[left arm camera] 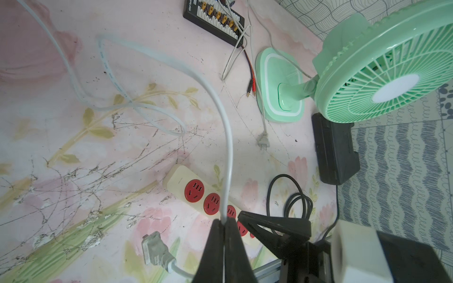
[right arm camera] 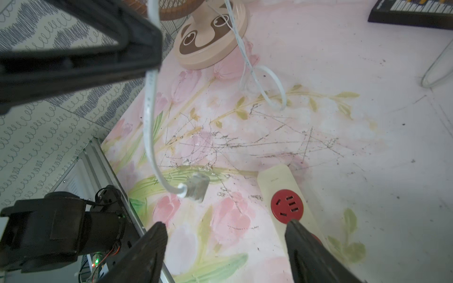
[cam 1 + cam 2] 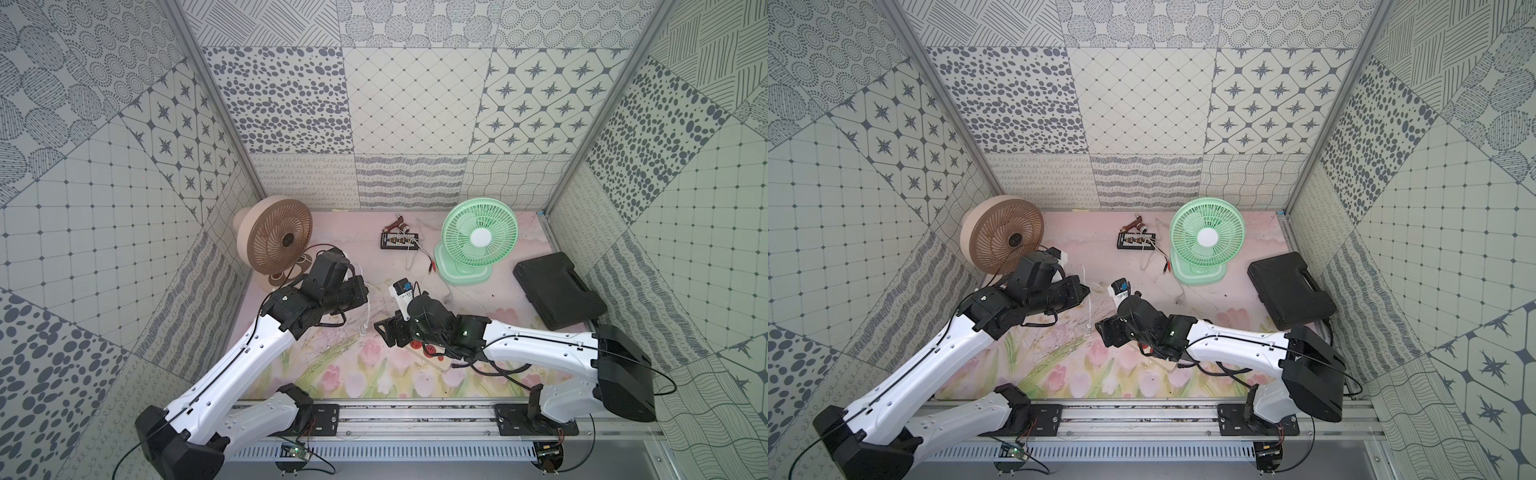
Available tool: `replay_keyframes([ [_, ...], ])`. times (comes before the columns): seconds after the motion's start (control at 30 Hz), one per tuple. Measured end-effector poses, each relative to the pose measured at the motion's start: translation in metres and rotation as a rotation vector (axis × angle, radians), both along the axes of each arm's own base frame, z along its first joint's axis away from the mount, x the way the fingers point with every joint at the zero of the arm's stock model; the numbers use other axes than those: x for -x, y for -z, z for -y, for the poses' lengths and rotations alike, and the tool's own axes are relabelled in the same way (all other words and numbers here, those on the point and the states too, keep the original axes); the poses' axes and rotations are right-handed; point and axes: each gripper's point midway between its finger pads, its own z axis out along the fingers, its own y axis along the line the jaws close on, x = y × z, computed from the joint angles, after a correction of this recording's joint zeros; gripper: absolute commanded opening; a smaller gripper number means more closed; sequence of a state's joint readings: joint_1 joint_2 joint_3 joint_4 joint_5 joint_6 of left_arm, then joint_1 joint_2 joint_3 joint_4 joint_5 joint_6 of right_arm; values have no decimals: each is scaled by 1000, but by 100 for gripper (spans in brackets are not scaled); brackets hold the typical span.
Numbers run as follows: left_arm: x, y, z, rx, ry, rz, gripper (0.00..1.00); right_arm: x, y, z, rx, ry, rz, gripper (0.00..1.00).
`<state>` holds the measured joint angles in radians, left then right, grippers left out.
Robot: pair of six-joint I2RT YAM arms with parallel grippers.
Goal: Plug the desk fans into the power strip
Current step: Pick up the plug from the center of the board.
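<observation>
The beige desk fan (image 3: 276, 239) stands at the back left, and its flat white cord (image 1: 228, 147) runs from its base (image 2: 210, 41) across the mat. My left gripper (image 1: 224, 221) is shut on that cord, and the grey plug (image 2: 197, 187) hangs from it just above the mat. The cream power strip (image 1: 179, 180) with red sockets lies under my right arm (image 3: 436, 357). My right gripper (image 2: 226, 224) is open and holds nothing. It hovers over the strip's end, with the plug a short way beyond its fingertips.
A green fan (image 3: 478, 237) stands at the back right, and its own plug (image 1: 264, 142) lies loose on the mat. A black case (image 3: 557, 291) lies at the right. A small black board with wires (image 3: 401, 240) lies at the back. The strip's black cord (image 1: 289, 196) coils nearby.
</observation>
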<state>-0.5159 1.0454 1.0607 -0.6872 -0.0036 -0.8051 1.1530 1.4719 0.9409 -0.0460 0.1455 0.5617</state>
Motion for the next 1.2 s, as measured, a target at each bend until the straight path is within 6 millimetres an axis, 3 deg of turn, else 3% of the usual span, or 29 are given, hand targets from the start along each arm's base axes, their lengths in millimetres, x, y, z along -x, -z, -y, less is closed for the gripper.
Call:
replay_keyframes([
  [0.17,1,0,5,50,-9,-11,0,0,6,-19,2,4,13,65],
  [0.33,0,-2,8,84,-17,-13,0,-6,10,-28,14,18,13,59],
  [0.47,1,0,8,92,-24,-23,0,-10,13,-33,15,37,3,46],
  [0.93,2,6,9,101,-37,-47,0,-8,47,-40,51,70,-80,36],
  [1.13,1,8,10,102,-37,-50,0,-4,51,-39,64,69,-97,35],
  [1.2,1,8,10,104,-37,-49,0,-4,52,-38,66,69,-101,30],
])
